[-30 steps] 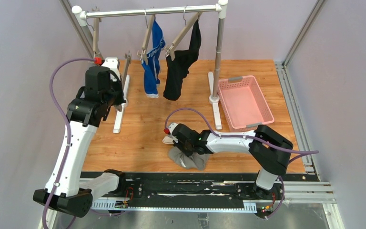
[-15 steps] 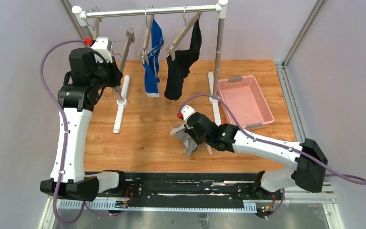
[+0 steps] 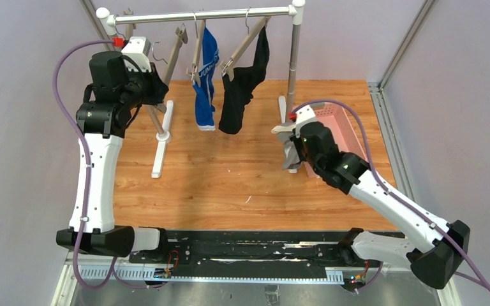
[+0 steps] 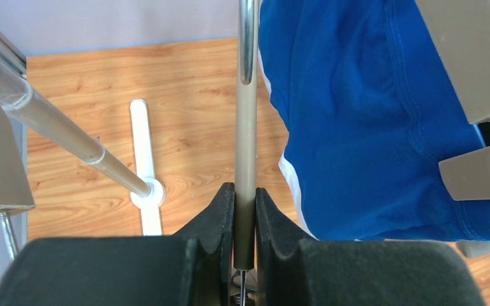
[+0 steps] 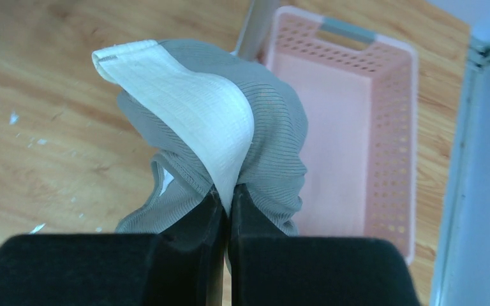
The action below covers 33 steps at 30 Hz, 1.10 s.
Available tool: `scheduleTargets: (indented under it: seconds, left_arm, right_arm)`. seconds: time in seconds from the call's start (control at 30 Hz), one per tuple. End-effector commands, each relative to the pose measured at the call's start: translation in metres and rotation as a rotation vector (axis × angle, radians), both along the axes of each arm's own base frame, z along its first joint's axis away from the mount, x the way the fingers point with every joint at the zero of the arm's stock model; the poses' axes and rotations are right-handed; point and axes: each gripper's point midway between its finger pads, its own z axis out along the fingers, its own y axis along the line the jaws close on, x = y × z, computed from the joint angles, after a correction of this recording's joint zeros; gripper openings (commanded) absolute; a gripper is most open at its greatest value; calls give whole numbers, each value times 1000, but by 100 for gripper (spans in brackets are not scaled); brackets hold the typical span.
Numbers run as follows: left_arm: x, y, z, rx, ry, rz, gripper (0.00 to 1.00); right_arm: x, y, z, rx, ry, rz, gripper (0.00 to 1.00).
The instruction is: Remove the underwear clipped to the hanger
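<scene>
Our right gripper [image 5: 226,191] is pinched shut on the grey briefs [image 5: 274,140] at the pale waistband, just left of the pink basket [image 5: 392,159]. Limp and light, they should hold best by that thicker band, we judge. Our left gripper [image 4: 245,191] clamps what seems an empty hanger bar [image 4: 247,115]. The blue briefs [image 4: 370,115] and black briefs [image 3: 242,83] hang clipped at the far rail [image 3: 198,14].

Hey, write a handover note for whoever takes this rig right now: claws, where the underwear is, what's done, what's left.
Left claw: shut on the arm of the empty hanger.
Right claw: shut on the grey briefs, held in the air beside the pink basket, not in it.
Done: grey briefs are off their hanger.
Left: probably drop the grey pair in the basket, then unclip the blue briefs and black briefs, both still hanging from the rail.
</scene>
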Motion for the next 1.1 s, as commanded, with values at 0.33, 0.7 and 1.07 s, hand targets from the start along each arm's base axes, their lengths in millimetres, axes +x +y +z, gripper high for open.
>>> scheduleTargets:
  seconds: [0.33,0.7,1.07]
  left_arm:
    - [-6,4,48,1,-109,9,0]
    - [-2,6,66,8,-146,22,0]
    - [17,11,75,8,-162,55,0]
  right_arm:
    - [70,-79,27,128,-44,-232,1]
    - [94,-105,-29,144,64,-302,1]
    - [96,-110,-119,100,235,-340,50]
